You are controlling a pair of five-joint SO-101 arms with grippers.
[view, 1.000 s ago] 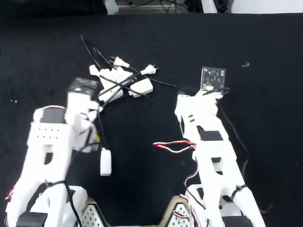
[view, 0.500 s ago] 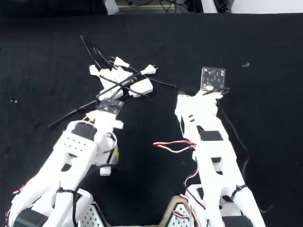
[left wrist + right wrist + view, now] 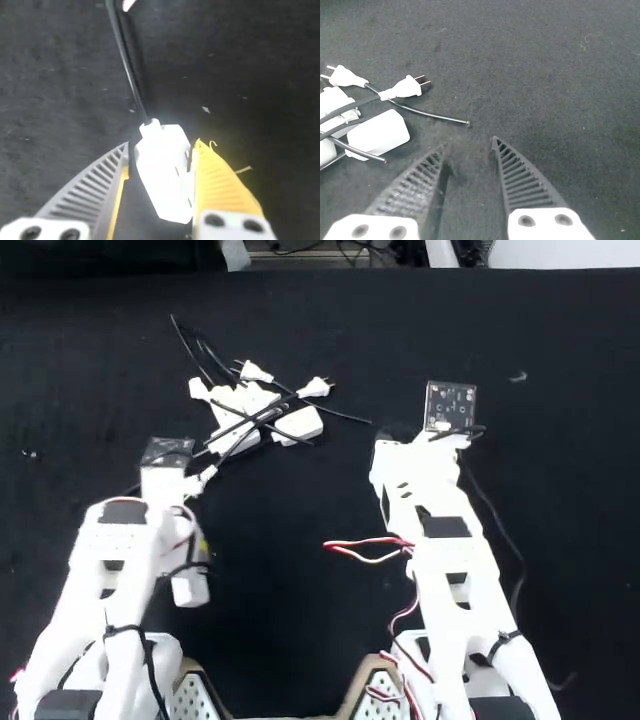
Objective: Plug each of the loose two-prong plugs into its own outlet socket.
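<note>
My left gripper [image 3: 161, 145] is around a white outlet socket [image 3: 164, 175], whose black cord [image 3: 126, 65] runs away over the cloth. In the high view this socket [image 3: 205, 477] sits beside the left arm, on its right, well nearer me than the pile. The pile holds white outlet sockets [image 3: 298, 425] crossed by black cords, with two loose plugs [image 3: 316, 389] along its far side. My right gripper [image 3: 469, 142] hangs open over bare black cloth, to the right of a socket block [image 3: 377, 134] and a loose plug [image 3: 405, 87].
A black cloth [image 3: 560, 350] covers the whole table. Thin black cords [image 3: 190, 340] fan out from the pile toward the far left. Red and white wires [image 3: 365, 548] loop off the right arm. Bare cloth lies to the far right.
The left arm swung right toward the pile, then back left, with the white socket and its cord now at its fingers. The right arm has kept still.
</note>
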